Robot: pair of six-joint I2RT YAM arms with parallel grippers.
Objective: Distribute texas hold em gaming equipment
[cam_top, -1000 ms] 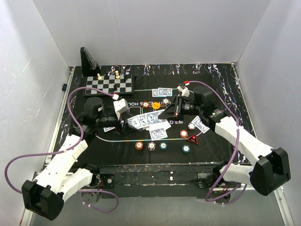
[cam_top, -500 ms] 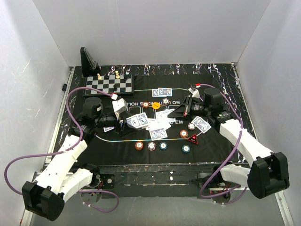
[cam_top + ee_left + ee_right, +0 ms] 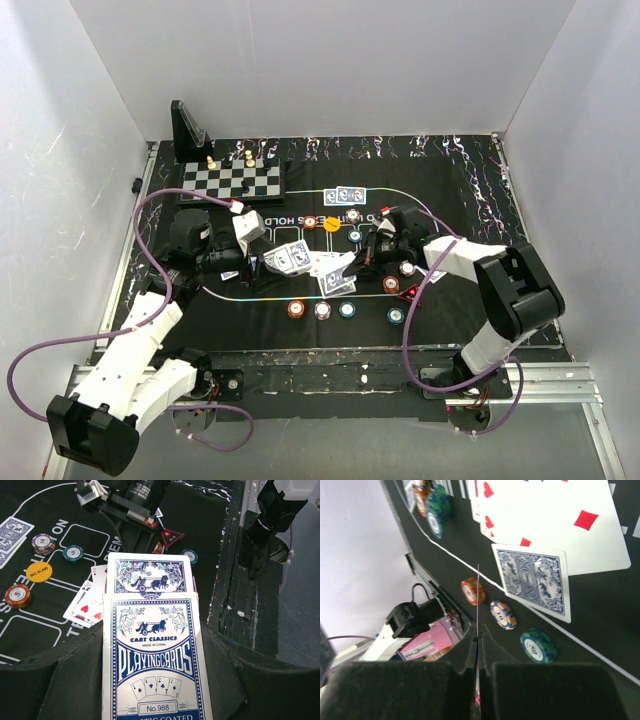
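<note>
Chip row near bench front edge. Left gripper clamps deck. Right gripper pinches single card edge-on over mid bench. Far seat has card pair. Step, likely: dealing. Next: lay card flat at unfilled seat, clear of chips.

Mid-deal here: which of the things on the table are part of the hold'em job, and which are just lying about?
Job: playing-card box in the left gripper; single card pinched in the right gripper; dealt cards; poker chips; BIG BLIND disc; red triangular marker.
Lying about: chessboard; chess pieces; black stand.
</note>
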